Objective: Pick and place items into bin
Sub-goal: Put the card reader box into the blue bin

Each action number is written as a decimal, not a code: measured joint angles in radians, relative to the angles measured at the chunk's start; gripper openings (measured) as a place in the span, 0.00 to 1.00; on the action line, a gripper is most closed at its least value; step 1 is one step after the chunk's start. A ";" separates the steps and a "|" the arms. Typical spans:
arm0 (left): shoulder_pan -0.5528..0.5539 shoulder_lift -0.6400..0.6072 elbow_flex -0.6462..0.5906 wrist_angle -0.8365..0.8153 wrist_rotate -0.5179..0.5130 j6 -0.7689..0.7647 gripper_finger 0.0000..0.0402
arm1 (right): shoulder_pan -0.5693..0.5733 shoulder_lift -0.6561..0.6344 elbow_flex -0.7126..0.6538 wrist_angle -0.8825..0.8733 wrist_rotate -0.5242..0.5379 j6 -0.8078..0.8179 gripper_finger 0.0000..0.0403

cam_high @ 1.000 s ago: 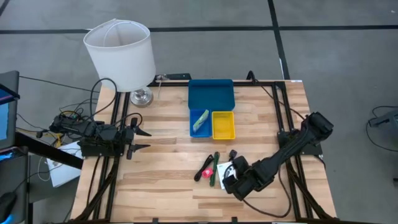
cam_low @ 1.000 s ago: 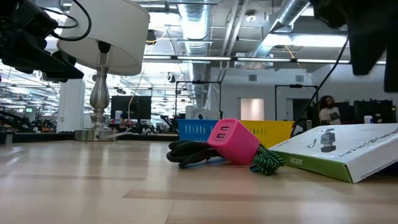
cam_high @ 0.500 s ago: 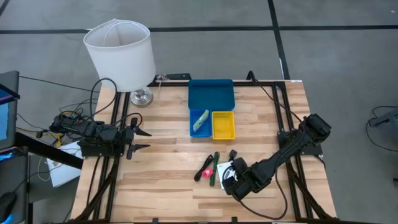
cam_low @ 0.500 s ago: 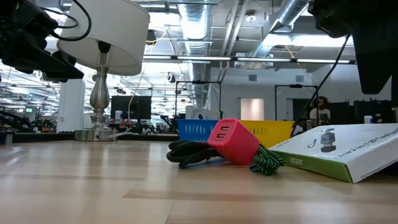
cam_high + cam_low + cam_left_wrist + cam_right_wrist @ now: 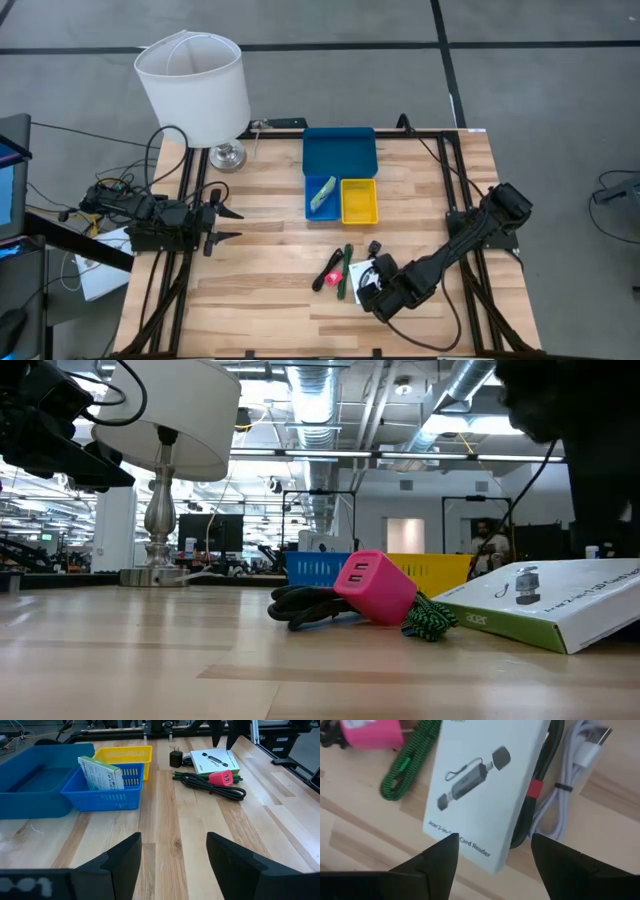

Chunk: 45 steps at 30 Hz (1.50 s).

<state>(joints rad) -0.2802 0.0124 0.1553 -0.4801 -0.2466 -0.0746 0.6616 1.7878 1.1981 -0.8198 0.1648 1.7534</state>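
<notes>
My right gripper [image 5: 490, 852] has its fingers spread wide, holding nothing, one tip over the printed end of the white card-reader box [image 5: 487, 790] and the other just beyond a long edge. In this wrist view the box lies flat on the wood, partly on top of a black cable with a red band [image 5: 536, 787] and next to a pale grey cable [image 5: 570, 780]; a green braided cable [image 5: 407, 762] and a pink charger [image 5: 370, 732] lie on its other side. I judge the box light, stiff and smooth-faced, so I would pinch it across its narrow width on the two long edges, gently, as thin card can dent.

From above, the right gripper [image 5: 372, 288] hangs over that box near the table's front, among the loose items. The bin [image 5: 340, 152] sits well apart toward the back. Its small blue tray [image 5: 309, 210] already holds a white and green box [image 5: 322, 192]; the yellow tray [image 5: 360, 215] looks empty. My left gripper [image 5: 222, 225] waits at the left edge, fingers apart.

At table height the box [image 5: 545, 605] rests tilted, one end raised, probably by the cable beneath, so I expect it to rock or slide when touched.

The left wrist view shows that gripper [image 5: 174, 851] open and empty, with the trays and items far ahead of it.
</notes>
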 joint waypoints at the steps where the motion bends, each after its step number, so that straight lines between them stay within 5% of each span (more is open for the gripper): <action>1: 0.000 0.000 0.000 0.000 0.000 0.000 0.53 | 0.001 0.000 -0.008 0.010 -0.002 -0.001 0.60; 34: 0.000 0.000 0.000 0.000 0.000 0.000 0.53 | 0.004 -0.002 -0.125 0.240 -0.004 -0.060 0.60; 45: 0.000 0.000 0.000 0.000 0.000 0.000 0.53 | 0.004 -0.002 -0.125 0.253 -0.002 -0.059 0.37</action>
<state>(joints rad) -0.2801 0.0127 0.1553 -0.4801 -0.2466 -0.0746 0.6655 1.7855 1.0733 -0.5667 0.1630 1.6939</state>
